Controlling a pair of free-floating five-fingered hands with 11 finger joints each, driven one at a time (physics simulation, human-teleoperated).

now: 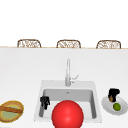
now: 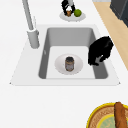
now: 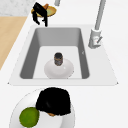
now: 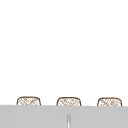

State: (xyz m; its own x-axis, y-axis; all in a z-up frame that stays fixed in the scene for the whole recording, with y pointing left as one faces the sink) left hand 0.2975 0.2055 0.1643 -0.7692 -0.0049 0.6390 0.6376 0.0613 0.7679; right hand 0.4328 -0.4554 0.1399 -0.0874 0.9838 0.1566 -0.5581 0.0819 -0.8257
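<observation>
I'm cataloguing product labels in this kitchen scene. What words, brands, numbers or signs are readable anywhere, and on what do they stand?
None can be read.
The jar standing on a plate in the sink has a dark band round it, too blurred to tell if it bears text.
The lime and the plate by the right hand carry no marking.
Basket, faucet: no text.

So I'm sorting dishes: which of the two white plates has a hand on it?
The counter plate right of the sink, under the right hand, beside a lime; the sink plate carries a jar.
</observation>
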